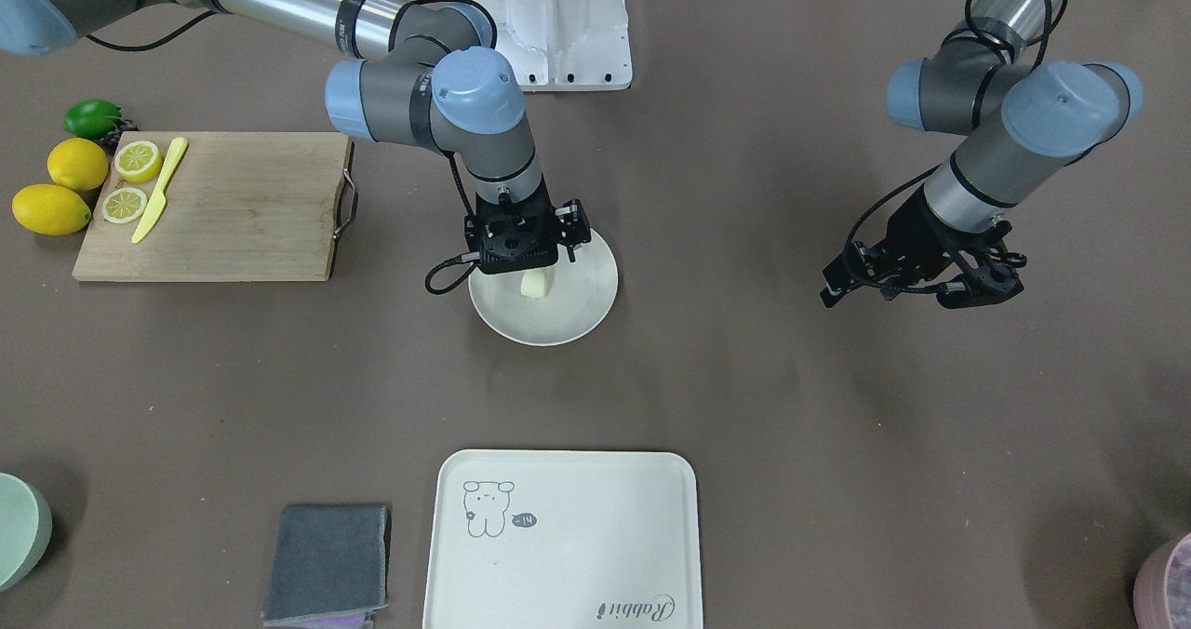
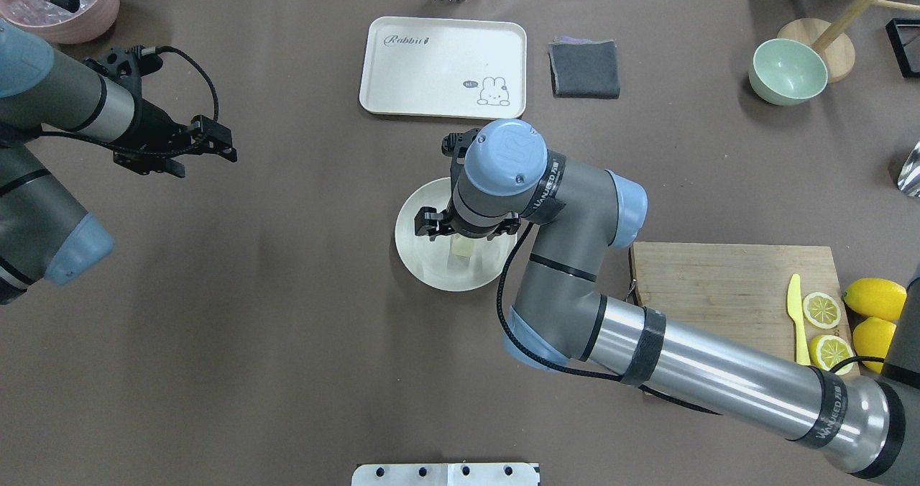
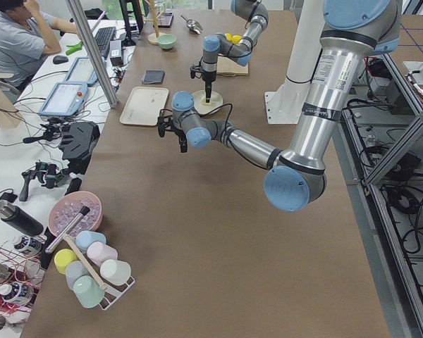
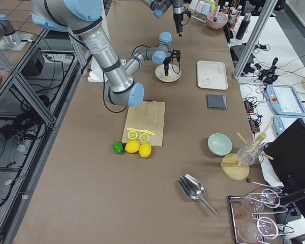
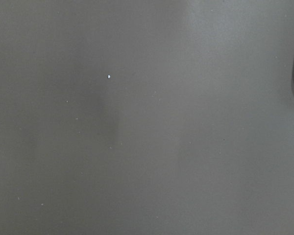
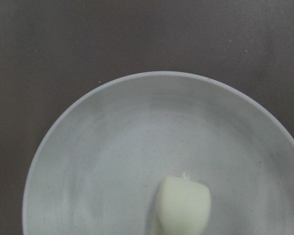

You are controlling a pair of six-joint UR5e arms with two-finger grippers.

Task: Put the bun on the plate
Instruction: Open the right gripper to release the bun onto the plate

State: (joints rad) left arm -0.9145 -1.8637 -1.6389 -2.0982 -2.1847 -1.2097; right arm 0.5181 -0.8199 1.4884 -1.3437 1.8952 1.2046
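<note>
Hovering my right claw [image 1: 532,266] over plate [image 1: 586,308], bun [image 1: 537,283] directly beneath, near plate's middle; grip open and empty. Left claw [image 1: 977,289] hangs above table [image 1: 744,378], well apart; wide open.

Brown table [image 1: 744,378] with plate [image 1: 579,329], tray [image 1: 595,536], board [image 1: 242,210], cloth [image 1: 326,564]

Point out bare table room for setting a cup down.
Bare table between the plate and the tray, and the wide stretch from the plate to the left arm. Crowded: cutting board end, with lemons, slices, knife.
</note>
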